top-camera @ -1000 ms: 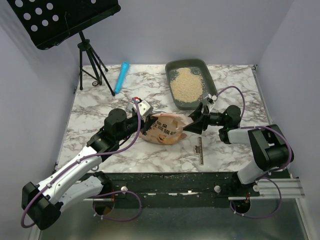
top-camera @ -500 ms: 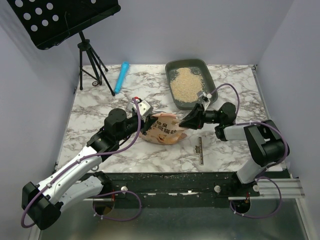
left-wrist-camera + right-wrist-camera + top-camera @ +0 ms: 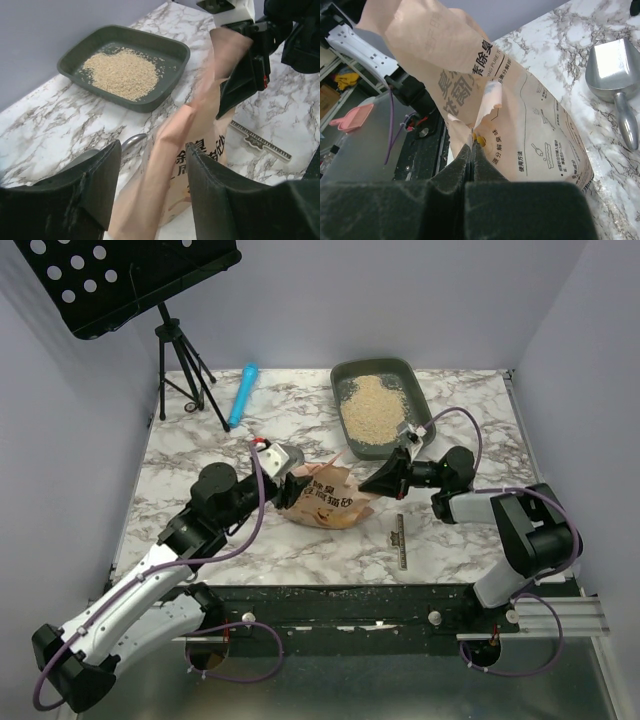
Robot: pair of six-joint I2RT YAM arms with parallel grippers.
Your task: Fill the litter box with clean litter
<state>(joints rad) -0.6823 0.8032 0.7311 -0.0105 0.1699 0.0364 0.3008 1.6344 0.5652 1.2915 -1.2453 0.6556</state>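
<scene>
Marble table (image 3: 200, 455) lies bare leftward; right hand (image 3: 372, 483) pinches bag (image 3: 328, 502) edge, left hand (image 3: 290, 490) spread.

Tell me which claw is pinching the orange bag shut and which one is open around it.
The right claw is shut on the orange bag; the left claw stands open around it.

Matt plastic litter box (image 3: 165, 50), grainy clean litter (image 3: 120, 74), crinkly bag (image 3: 530, 135).
</scene>
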